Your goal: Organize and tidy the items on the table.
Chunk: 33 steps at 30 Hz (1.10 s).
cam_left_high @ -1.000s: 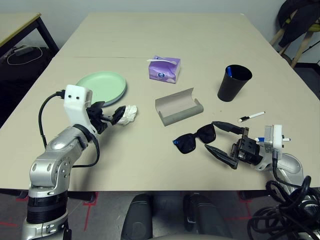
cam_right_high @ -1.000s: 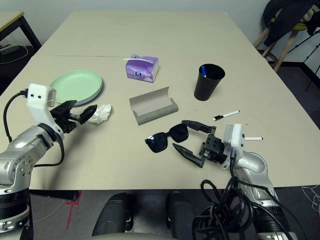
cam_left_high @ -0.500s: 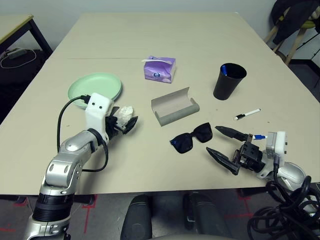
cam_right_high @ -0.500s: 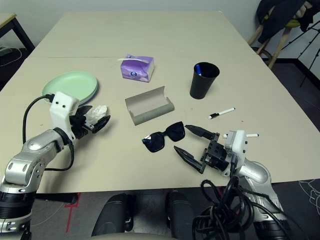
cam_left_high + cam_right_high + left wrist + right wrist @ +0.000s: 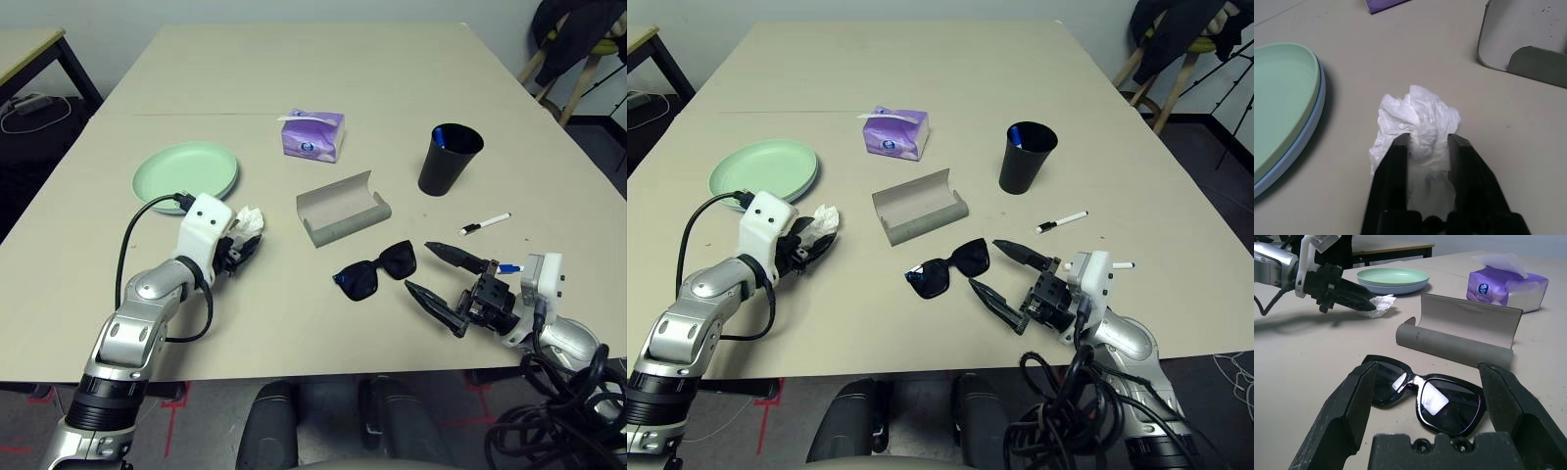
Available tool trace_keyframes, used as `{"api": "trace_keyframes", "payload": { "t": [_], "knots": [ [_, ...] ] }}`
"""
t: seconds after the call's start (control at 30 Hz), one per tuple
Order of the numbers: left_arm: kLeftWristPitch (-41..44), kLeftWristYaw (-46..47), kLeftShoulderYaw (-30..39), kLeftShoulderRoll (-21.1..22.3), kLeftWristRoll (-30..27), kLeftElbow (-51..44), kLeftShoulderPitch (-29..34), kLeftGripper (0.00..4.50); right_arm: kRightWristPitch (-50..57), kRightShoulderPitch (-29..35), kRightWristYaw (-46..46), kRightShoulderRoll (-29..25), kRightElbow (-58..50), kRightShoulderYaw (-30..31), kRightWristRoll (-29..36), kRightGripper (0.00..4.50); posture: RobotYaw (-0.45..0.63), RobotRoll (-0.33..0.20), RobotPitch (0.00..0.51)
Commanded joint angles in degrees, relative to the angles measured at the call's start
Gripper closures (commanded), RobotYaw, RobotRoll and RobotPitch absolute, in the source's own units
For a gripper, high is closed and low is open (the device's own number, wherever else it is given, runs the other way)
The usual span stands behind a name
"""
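Observation:
My left gripper (image 5: 1427,142) is shut on the crumpled white tissue (image 5: 1420,115), which lies on the table (image 5: 294,69) beside the plates. The pale green plate (image 5: 186,171) is stacked on the pale blue plate (image 5: 1312,122). Just to the right of the black sunglasses (image 5: 377,271), near the front right of the table, my right gripper (image 5: 419,267) stands open with nothing between its fingers. The grey glasses case (image 5: 343,208) lies open behind the sunglasses. A black cup (image 5: 449,160) stands at the right with something blue inside. The thin white pen (image 5: 487,224) lies in front of the cup.
A purple tissue box (image 5: 313,134) stands behind the glasses case. A smaller dark-legged side table (image 5: 29,44) is off to the far left. A chair with dark clothing (image 5: 578,39) is beyond the table's right corner.
My left gripper has reached forward around the tissue and closed on it. The right gripper has stayed open near the sunglasses.

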Motion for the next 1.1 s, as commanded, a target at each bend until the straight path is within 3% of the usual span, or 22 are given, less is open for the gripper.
{"api": "trace_keyframes", "payload": {
  "t": [0.03,0.07,0.43,0.53,0.8,1.1],
  "knots": [
    [0.01,-0.90,0.93,1.18,0.45,0.93,-0.50,4.06,0.35,0.34,-0.16,-0.35,-1.36,-0.11,0.14,0.00,-0.03,0.000,0.143],
    [0.02,-1.04,1.40,1.45,0.28,0.93,-0.94,4.48,0.38,0.29,-0.11,-0.38,-1.28,-0.13,0.19,0.00,-0.03,0.000,0.143],
    [4.59,-1.37,6.91,3.14,-3.54,2.53,-14.92,4.48,-0.45,-1.09,1.60,-0.49,1.46,-0.13,0.11,0.00,0.00,0.000,0.143],
    [5.53,1.09,6.27,3.19,-1.25,6.08,-20.07,4.48,-1.14,-1.34,2.49,-0.53,2.80,-0.40,0.03,0.00,0.00,0.000,0.143],
    [4.51,10.99,-1.29,3.96,13.19,24.80,-29.71,4.48,-2.04,-0.91,2.25,-0.04,2.62,-0.23,-0.23,0.00,-0.02,0.000,0.139],
    [1.81,13.56,-6.56,3.85,21.57,33.65,-32.42,4.48,-1.50,0.54,0.73,-0.34,0.01,-0.54,-0.18,0.00,-0.05,0.000,0.140]
  ]
}}
